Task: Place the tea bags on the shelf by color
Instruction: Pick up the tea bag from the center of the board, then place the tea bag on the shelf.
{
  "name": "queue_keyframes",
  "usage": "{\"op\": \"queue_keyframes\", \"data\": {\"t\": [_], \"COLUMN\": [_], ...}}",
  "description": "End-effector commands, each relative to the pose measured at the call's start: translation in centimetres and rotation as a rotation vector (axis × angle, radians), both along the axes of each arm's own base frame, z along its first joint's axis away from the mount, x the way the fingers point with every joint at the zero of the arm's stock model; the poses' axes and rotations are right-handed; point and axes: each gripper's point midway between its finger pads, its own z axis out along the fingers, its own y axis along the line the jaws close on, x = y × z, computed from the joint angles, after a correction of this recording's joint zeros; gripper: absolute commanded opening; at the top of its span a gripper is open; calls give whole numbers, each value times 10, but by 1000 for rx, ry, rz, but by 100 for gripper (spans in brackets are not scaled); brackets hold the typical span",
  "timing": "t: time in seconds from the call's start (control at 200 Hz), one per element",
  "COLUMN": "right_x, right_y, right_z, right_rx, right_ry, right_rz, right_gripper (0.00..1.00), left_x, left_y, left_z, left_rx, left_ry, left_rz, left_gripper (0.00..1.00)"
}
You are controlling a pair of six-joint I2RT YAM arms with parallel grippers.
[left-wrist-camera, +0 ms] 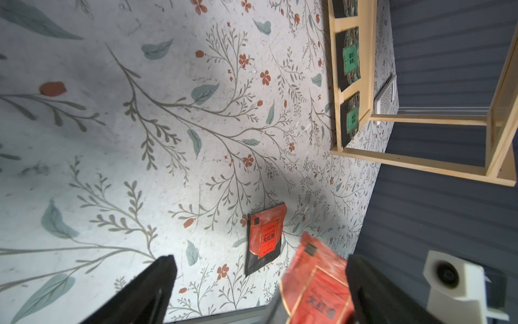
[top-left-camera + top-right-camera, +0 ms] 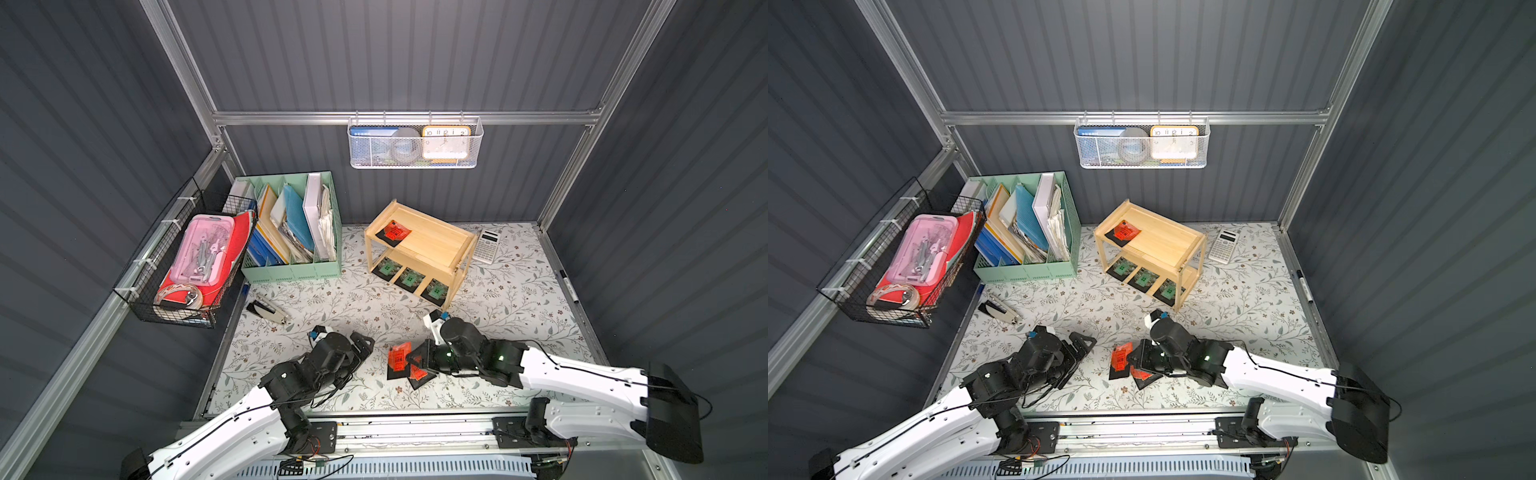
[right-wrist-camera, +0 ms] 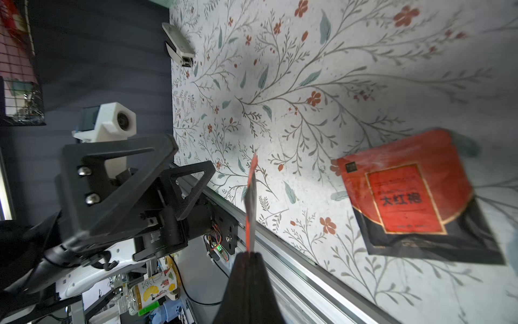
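In the right wrist view, the right gripper point(image 3: 249, 256) is seen clenched on one edge of the held red tea bag point(image 3: 251, 196). The bag is shown edge-on and raised off the table point(image 3: 308, 70). It is judged to be very light, thin and limp, with a glossy film that may slip. A pinch on the flat sealed border is therefore preferred to one over the padded middle. The loose red tea bag point(image 3: 414, 202) is laid flat on the table close by. The left gripper point(image 3: 195, 157) is seen released, with nothing between its spread jaws.

In the left wrist view, both of these red bags are framed between the left gripper's spread jaws, the held one nearer and blurred. The shelf point(image 1: 353, 153) is seen beyond them, with the green tea bags point(image 1: 350, 56) lined along its lower tier.

In both top views, the held red tea bag is found in front of the shelf, well apart from it. The shelved red tea bag point(image 2: 394, 232) is lying at the left end of the shelf's upper tier. The right arm is stretched low from the side away from the shelf, its claw pointed toward the left arm. The left arm is folded low, its claw aimed at the held red tea bag from the opposite side, near it but apart.
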Motion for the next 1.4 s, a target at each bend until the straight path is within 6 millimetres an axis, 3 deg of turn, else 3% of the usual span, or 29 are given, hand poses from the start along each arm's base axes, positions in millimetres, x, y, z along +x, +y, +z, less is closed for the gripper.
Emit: {"op": "queue_keyframes", "data": {"t": [0.0, 0.29, 0.69, 1.05, 1.396], "right_x": [12, 26, 70, 121, 164], "right_y": [-22, -50, -78, -82, -81], "right_z": [26, 102, 169, 192, 198], "right_rx": [-24, 21, 116, 149, 172], "right_ry": [-66, -192, -257, -257, -248], "right_rz": [-89, -157, -313, -398, -466], "right_gripper": [0, 0, 0, 0, 0], "left_x": [1, 6, 12, 19, 32], "left_y": [8, 5, -1, -2, -2], "left_z": [5, 12, 23, 35, 53], "left_rx": [29, 31, 16, 18, 44], "left_ry": [-6, -32, -80, -102, -169], "left_rz": [33, 24, 2, 20, 37], "left_gripper": [100, 100, 100, 100, 100]}}
